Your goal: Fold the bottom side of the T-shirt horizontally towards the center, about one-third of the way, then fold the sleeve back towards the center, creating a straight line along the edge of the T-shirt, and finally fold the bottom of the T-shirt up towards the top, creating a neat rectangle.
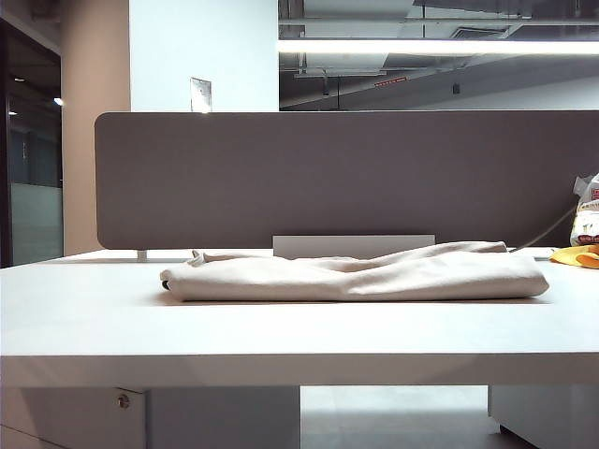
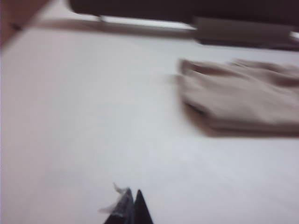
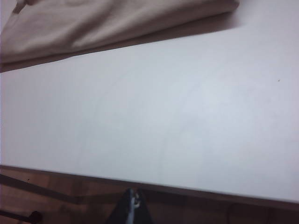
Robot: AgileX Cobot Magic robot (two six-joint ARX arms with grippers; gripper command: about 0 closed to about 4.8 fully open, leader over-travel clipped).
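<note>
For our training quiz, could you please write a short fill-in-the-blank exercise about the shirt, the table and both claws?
1. The T-shirt lies ____ into a flat bundle on the white table.
2. The left claw is ____ and holds nothing.
3. The right claw hangs past the table's ____.
4. Neither claw ____ the shirt.

Missing words: folded; shut; edge; touches

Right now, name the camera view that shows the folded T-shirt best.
The exterior view: the whole T-shirt lies sharp, folded into a long bundle on the table. The left wrist view shows one end, blurred; the right wrist view catches only an edge.
</note>
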